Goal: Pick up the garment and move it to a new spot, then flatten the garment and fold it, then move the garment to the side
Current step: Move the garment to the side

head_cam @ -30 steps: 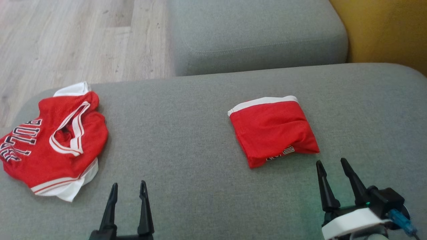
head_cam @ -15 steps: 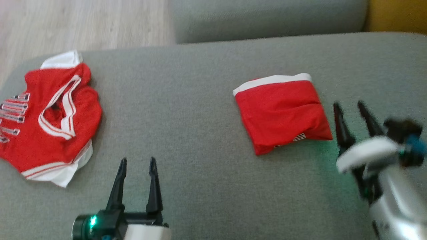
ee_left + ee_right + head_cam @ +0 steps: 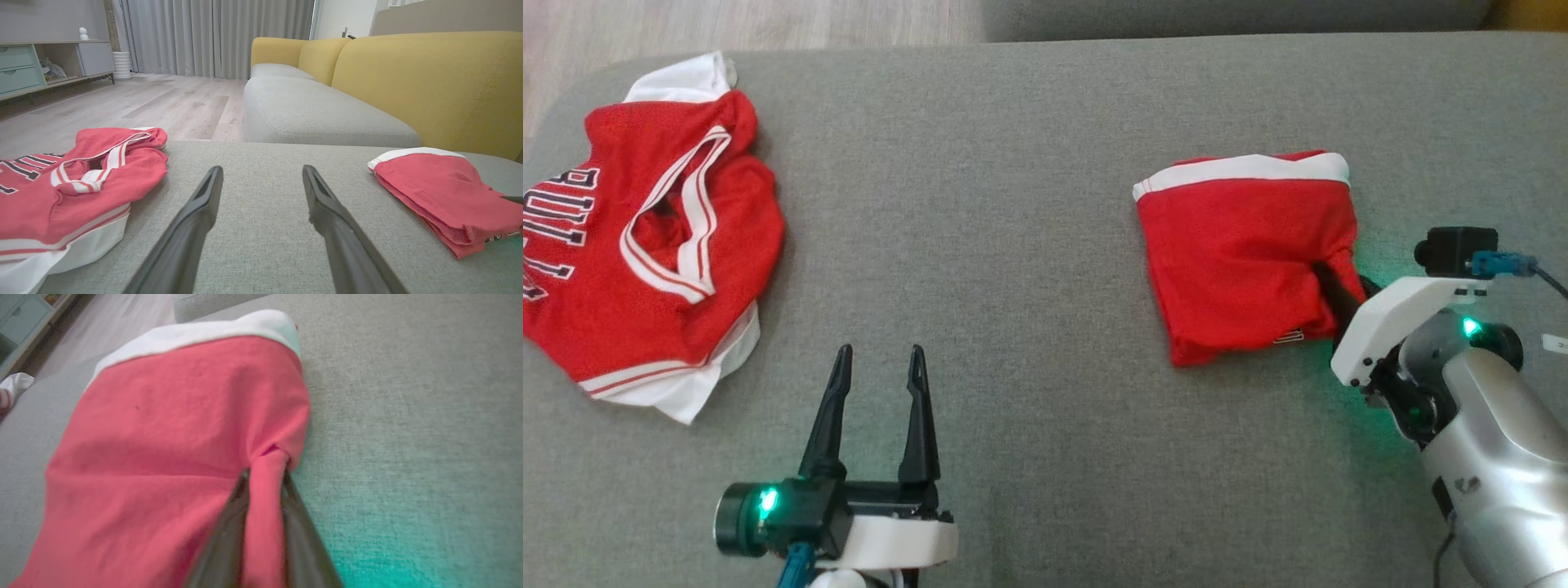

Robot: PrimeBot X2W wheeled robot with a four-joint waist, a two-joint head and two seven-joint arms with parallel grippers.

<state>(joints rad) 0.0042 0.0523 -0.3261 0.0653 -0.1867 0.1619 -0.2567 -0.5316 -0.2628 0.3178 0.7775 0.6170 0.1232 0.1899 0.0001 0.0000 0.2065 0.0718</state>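
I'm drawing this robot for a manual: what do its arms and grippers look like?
The left gripper and right gripper each have two long, tapered black fingers, a white wrist shell and a green light. The right arm has a silver forearm and a black camera with a blue plug and dark cable. A blue cable leaves the left wrist.

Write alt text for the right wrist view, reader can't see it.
The right tool pinches a ridge of cloth at one edge of a folded red garment, which has a white band along its far edge. The garment lies on a grey sofa cushion, tinted green near the tool.
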